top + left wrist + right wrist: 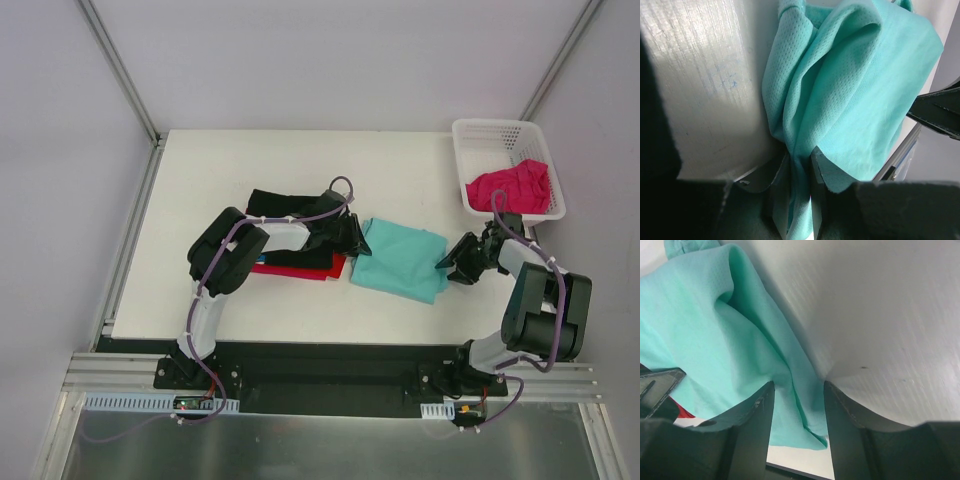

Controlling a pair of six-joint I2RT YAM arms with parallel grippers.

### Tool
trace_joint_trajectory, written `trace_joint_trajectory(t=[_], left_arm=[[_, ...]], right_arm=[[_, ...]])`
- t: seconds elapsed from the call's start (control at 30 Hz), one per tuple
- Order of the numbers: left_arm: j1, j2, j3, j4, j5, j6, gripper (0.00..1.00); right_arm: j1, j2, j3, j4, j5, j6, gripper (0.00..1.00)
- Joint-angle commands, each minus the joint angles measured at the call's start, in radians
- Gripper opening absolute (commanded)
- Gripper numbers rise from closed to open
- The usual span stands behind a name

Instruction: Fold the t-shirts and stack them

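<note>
1. Progress looked about halfway: black shirt (275, 203) lay folded on blue and red shirts (295, 271), a stack of at least three pieces left of centre on the table (230, 165).
2. Teal shirt (400, 258) lay mid-table, just right of the stack. It was folded to a rough rectangle but rumpled, and was not yet on the stack.
3. Left gripper (357, 235) was clamped on a bunched fold at the teal shirt's left edge.
4. Right gripper (452, 262) sat at the shirt's right edge, jaws apart, with cloth lying loose between them, not pinched.
5. Pink shirt (512, 187) lay crumpled and unfolded in the basket (470, 135) at the far right corner; it probably came last.
6. Room: bare table lay beyond and in front of the shirts. The teal shirt's left edge was just beside the stack, so the path onto it looked short. The right gripper sat near the basket.
</note>
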Motion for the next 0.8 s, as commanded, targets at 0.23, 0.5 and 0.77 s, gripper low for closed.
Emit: trace_joint_trajectory(t=[0.23, 0.5, 0.77], left_arm=[[-0.01, -0.017, -0.035, -0.092, -0.029, 0.036, 0.19], [-0.01, -0.02, -0.041, -0.094, -0.029, 0.038, 0.19], [-0.01, -0.02, -0.037, -0.095, -0.026, 0.041, 0.19]], right_arm=[[-0.002, -0.105, -0.006, -0.065, 0.028, -0.023, 0.5], [-0.011, -0.042, -0.012, -0.03, -0.053, -0.01, 0.66], [-0.022, 0.022, -0.017, 0.047, -0.146, 0.033, 0.67]])
